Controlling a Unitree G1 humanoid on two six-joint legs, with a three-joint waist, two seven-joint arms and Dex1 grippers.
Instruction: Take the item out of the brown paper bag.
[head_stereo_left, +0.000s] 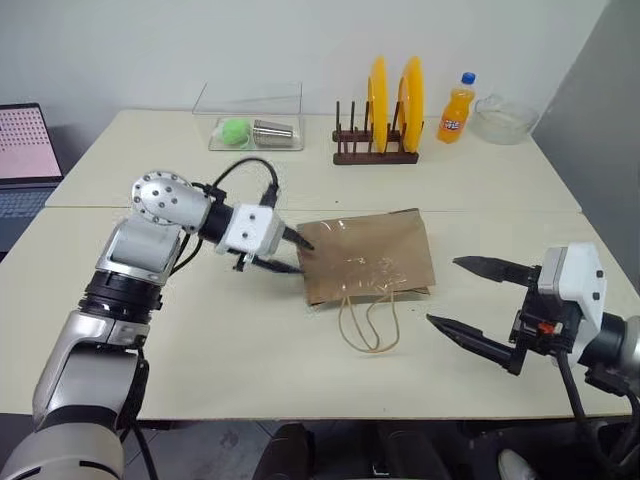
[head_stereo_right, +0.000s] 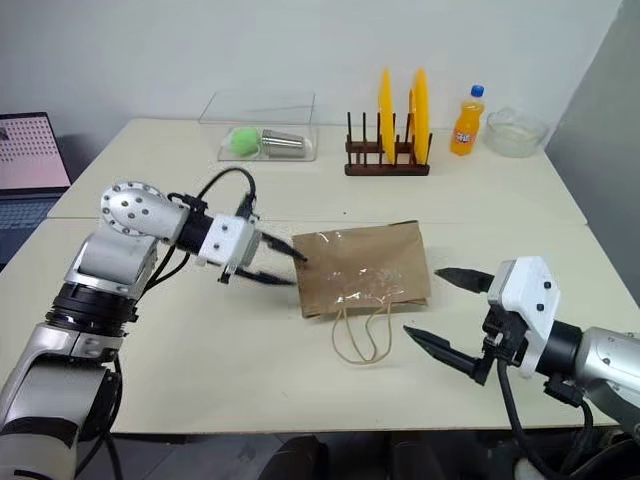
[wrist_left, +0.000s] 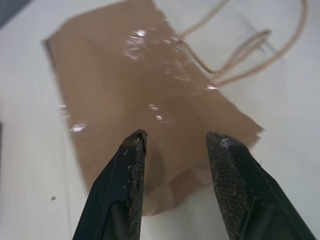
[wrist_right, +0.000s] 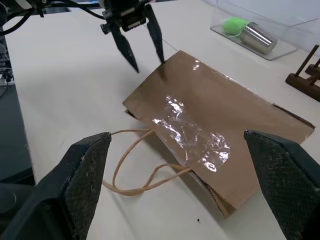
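Black fingers of the left gripper (head_stereo_left: 298, 254) stand parted with nothing between them, tips at the left edge of the brown paper bag (head_stereo_left: 368, 257); the upper tip appears to touch the paper, the lower one sits just off the corner. Right gripper (head_stereo_left: 462, 294) is spread wide and empty, hovering beside the bag's other side, apart from it, close to the handle end.

Bag lies flat near the table's (head_stereo_left: 230, 350) middle, between the two grippers, glossy tape patch on top, mouth toward the robot. Cola bottle isn't visible; can't tell if it's inside.

Count: one bag, two tan cord handles (head_stereo_left: 371, 322) looped on the table at the mouth. Two yellow plates (head_stereo_left: 392, 102) upright in one wooden rack (head_stereo_left: 373, 152). One orange soda bottle (head_stereo_left: 456, 110), one glass bowl (head_stereo_left: 504, 118), one clear tray (head_stereo_left: 254, 118) holding a green ball (head_stereo_left: 234, 130) and a metal cup (head_stereo_left: 273, 132). Laptop (head_stereo_left: 26, 155) at far left edge.

Everything else sits well back; the handles lie across the bag's mouth.
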